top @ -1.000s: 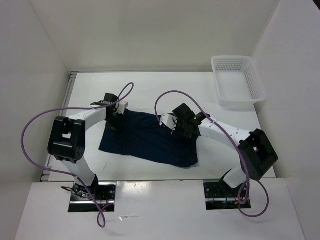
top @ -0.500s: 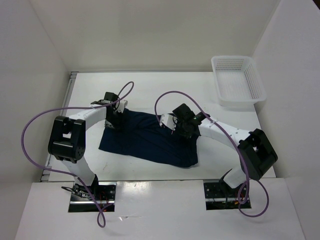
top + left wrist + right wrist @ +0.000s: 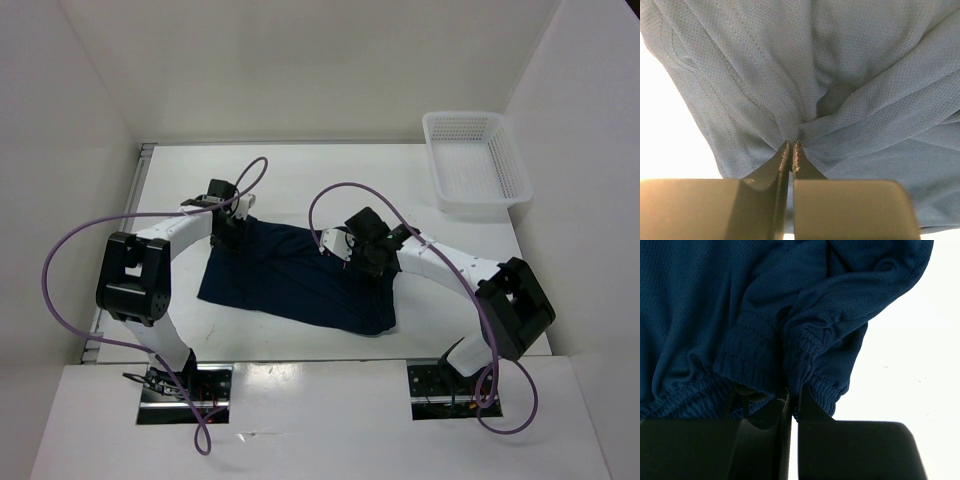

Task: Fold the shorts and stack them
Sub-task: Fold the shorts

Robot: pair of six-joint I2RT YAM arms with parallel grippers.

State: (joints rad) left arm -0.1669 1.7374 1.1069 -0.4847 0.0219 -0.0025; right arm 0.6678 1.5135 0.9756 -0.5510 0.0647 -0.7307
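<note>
2 pinches, far edge of shorts (image 3: 300, 285) (left pincer (image 3: 791, 145), right pincer (image 3: 792, 392)).

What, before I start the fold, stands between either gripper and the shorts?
Nothing visible does. The left gripper and the right gripper are each shut on the shorts, the right one at the waistband. The basket stands apart, far right.
</note>
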